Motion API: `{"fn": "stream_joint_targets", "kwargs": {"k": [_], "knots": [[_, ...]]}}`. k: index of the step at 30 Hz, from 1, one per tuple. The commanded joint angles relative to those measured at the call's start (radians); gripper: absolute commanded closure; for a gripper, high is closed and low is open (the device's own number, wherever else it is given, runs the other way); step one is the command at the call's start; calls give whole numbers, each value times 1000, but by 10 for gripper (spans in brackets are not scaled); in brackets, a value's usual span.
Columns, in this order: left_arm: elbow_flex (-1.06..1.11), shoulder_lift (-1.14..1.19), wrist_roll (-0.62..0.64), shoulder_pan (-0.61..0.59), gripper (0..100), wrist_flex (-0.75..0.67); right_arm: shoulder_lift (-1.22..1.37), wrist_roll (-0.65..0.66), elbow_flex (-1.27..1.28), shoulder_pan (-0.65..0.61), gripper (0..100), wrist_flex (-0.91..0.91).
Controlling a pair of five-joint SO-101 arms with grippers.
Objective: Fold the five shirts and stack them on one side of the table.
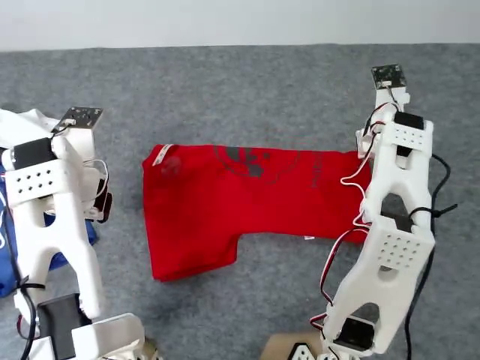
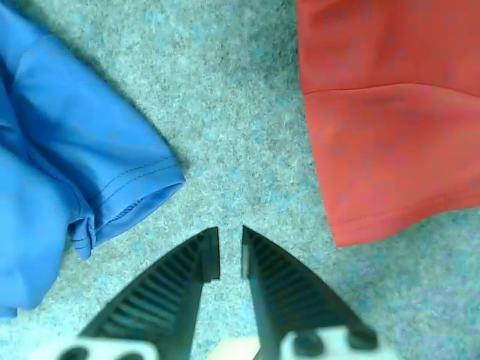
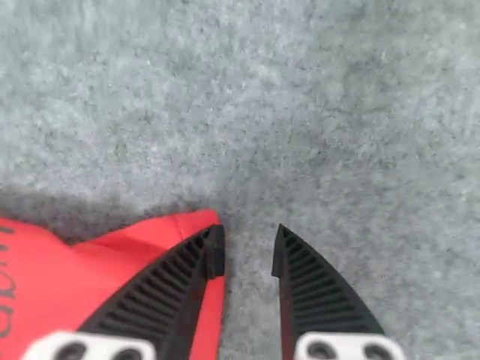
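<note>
Underneath: a grey felt-like table (image 1: 225, 90) runs from the arm bases at the near edge back to a pale wall (image 1: 225, 22).
Near left: the left arm (image 1: 52, 217) stands over a blue shirt (image 2: 67, 150) and a piece of white fabric (image 1: 22, 124), both bunched at the table's left edge.
Near right: the right arm (image 1: 397, 225) rises at the right end of the red shirt (image 1: 225, 202).
Middle: the red shirt lies flat across the table's centre, partly folded. Its wider part is toward the left arm, and a narrower band runs to the right arm.
Claw, left: the left gripper (image 2: 231, 251) has its jaws a narrow slit apart and holds nothing. It hangs above bare felt between the blue shirt's sleeve and the red shirt's edge.
Claw, right: the right gripper (image 3: 247, 251) has its jaws parted wider, with nothing between them. One finger (image 3: 187, 285) is over the red shirt's corner, the other over bare felt.
Open room: bare felt lies nearer than the red shirt's narrow band, and a broad strip lies beyond it up to the wall.
Wrist views: these give the jaw gaps and the blue shirt's stitched hem.
High view: this gives the red shirt's whole outline and the dark print along its far edge.
</note>
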Motion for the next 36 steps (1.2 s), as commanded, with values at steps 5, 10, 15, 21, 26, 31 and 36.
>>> {"fn": "stream_joint_targets", "kwargs": {"k": [5,10,15,21,26,31,36], "knots": [[-25,-35,5,-6,945,26,-151,-3,-118,-41,887,157],[-27,-38,5,-20,945,29,-228,-2,-120,-99,887,280],[-33,-64,3,-137,945,29,-283,8,-120,-162,887,412],[-30,-172,-80,-324,945,26,-352,170,-120,-302,891,599],[-28,-203,-137,-468,945,26,-397,276,-120,-458,951,731],[-25,-201,-173,-606,945,12,-432,359,-52,-584,952,745],[-24,-201,-238,-692,945,6,-499,485,127,-719,951,745]]}}
